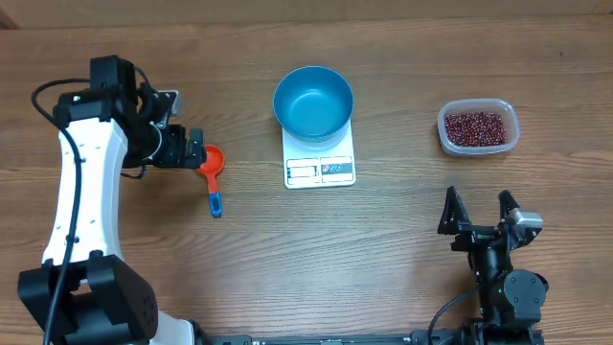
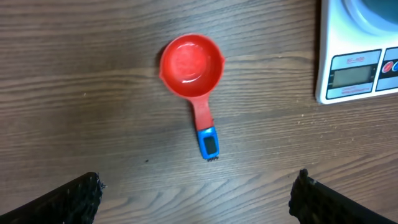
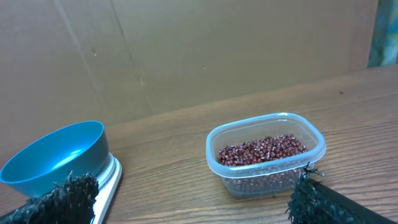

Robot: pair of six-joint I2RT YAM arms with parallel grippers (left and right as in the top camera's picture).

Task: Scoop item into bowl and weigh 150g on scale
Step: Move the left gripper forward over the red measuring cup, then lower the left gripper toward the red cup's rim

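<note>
The blue bowl (image 1: 313,101) stands empty on the white scale (image 1: 320,168) at mid-table. The item, dark red beans (image 1: 475,126), fills a clear tub (image 1: 508,139) at the right. A red scoop (image 1: 212,161) with a blue handle tip lies left of the scale. My left gripper (image 1: 195,149) hovers open just left of the scoop's cup; the left wrist view shows the scoop (image 2: 191,65) ahead of the gripper (image 2: 198,200), nothing between the fingers. My right gripper (image 1: 479,213) is open near the front edge, facing the tub (image 3: 266,155) and bowl (image 3: 56,158).
The table is bare wood between the scale and the tub. A brown cardboard wall (image 3: 186,50) rises behind the table. The left arm's white body (image 1: 81,192) reaches along the left side, and the scale's corner (image 2: 357,68) shows to the scoop's right.
</note>
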